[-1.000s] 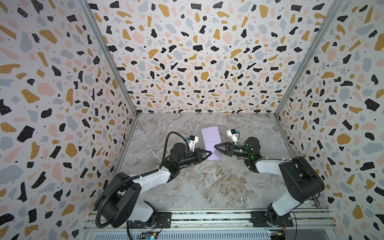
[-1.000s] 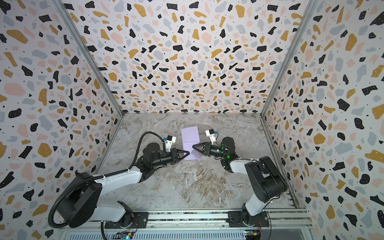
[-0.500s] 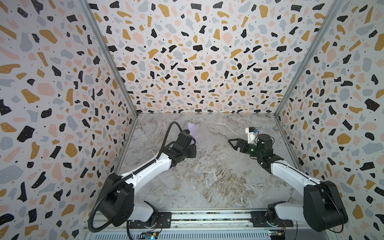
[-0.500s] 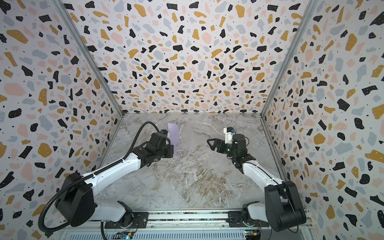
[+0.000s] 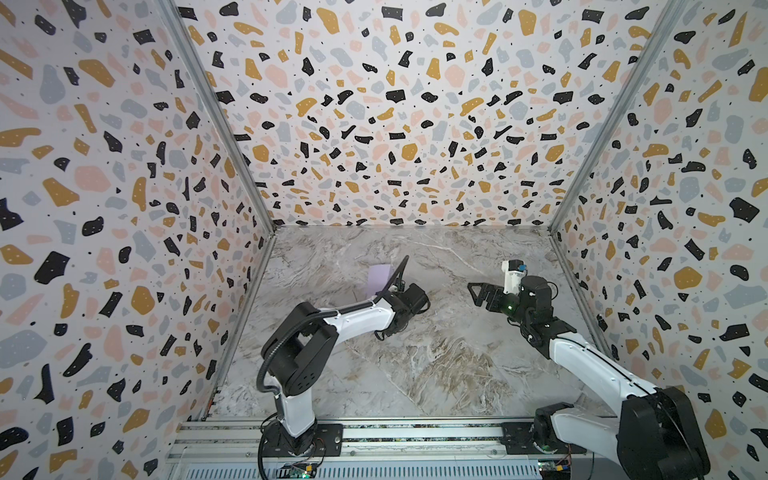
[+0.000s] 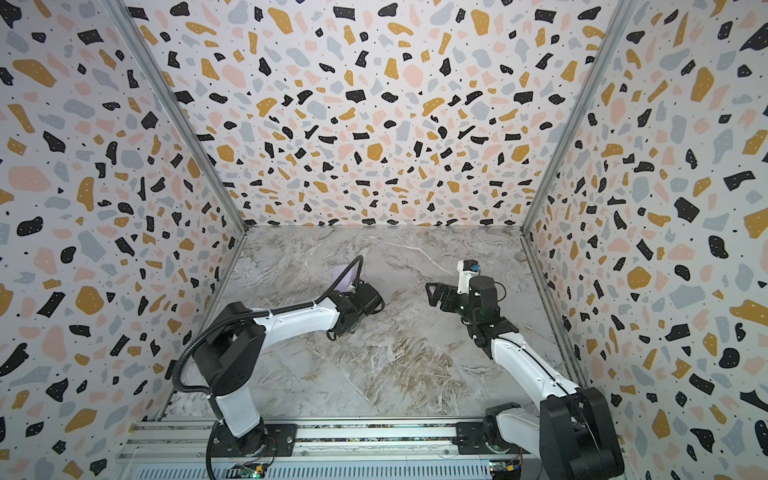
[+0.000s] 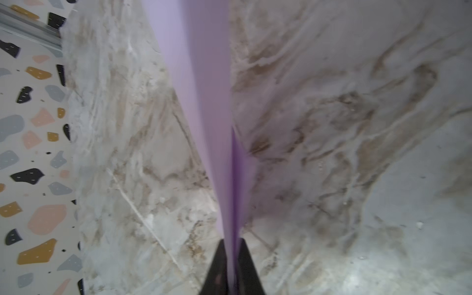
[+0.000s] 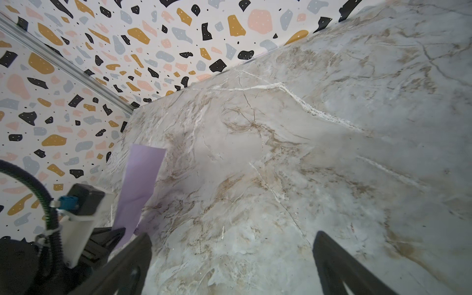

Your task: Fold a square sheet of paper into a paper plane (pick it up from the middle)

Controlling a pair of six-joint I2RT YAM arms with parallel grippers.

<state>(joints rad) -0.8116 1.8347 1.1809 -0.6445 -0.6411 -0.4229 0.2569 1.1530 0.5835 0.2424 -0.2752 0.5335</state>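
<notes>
Two grippers: left gripper (image 7: 232, 242) clamps the folded sheet (image 7: 201, 89), likely to keep its crease; right gripper (image 8: 232, 235) gapes empty.

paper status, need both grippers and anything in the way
Left gripper shut on the lilac paper, which looks folded. Right gripper open, empty, clear of it. Nothing else seen in the way.

The paper (image 5: 379, 279) is plain pale lilac and shows as a narrow strip standing roughly upright, left of centre towards the back of the table. Its lower end is pinched between the jaws of the left gripper (image 7: 232, 242). There a second, darker layer shows beside the first.
</notes>
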